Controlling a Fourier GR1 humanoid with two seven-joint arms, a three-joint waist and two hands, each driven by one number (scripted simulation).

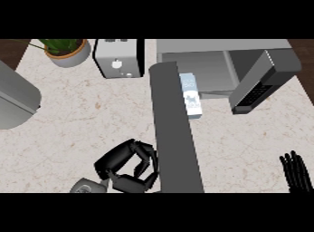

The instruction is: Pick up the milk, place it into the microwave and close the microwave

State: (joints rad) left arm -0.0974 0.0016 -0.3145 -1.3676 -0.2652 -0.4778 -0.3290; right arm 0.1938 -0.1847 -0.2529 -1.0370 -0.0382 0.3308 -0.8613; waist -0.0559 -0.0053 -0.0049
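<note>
Left robot hand (127,165) curls above marble counter (65,131); microwave (222,68) open.

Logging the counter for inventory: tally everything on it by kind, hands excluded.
Milk carton: 1
Microwave, door open: 1
Toaster: 1
Potted plant: 1
Large grey object: 1
Total: 5

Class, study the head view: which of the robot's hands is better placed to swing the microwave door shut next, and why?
Probably the left hand: it sits curled beside the open microwave door. The right hand rests open, farther away. The milk lies at the microwave's mouth.
</note>
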